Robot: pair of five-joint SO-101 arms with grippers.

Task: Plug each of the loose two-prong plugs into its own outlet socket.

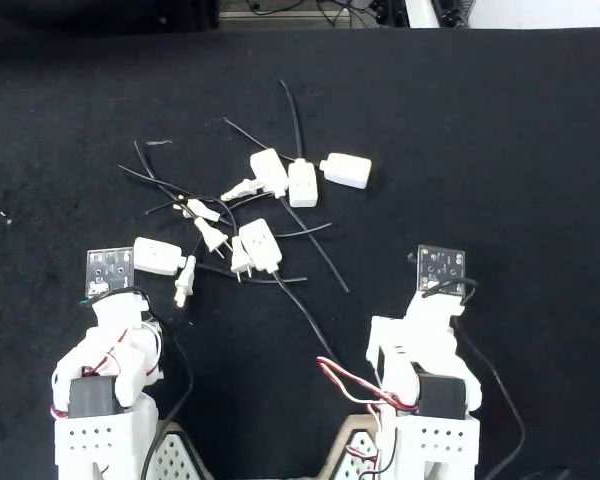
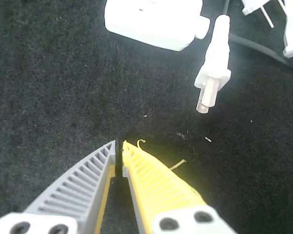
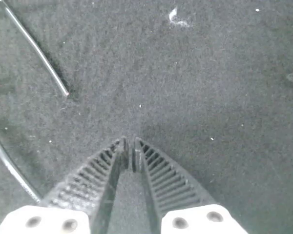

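Though loose, plug (image 1: pixel 184 280) lengthwise toward left arm (image 1: pixel 115 345), prongs nearest.

The left arm (image 1: pixel 115 350) and right arm (image 1: pixel 425 340) are white printed plastic, each with a black servo block (image 1: pixel 92 393) above a white perforated base (image 1: pixel 100 440) at the near edge of the desk (image 1: pixel 520 150). Each carries a small square circuit board (image 1: pixel 441 268) at the end farthest from that edge, and red, white and black wires (image 1: pixel 350 385) loop close to that edge. The left gripper (image 2: pixel 119 143) has a grey ribbed finger (image 2: pixel 83 180) and a yellow ribbed finger (image 2: pixel 154 183) on white mounts with dark round holes, while the right gripper (image 3: pixel 130 140) has two dark grey ribbed fingers on similar mounts.
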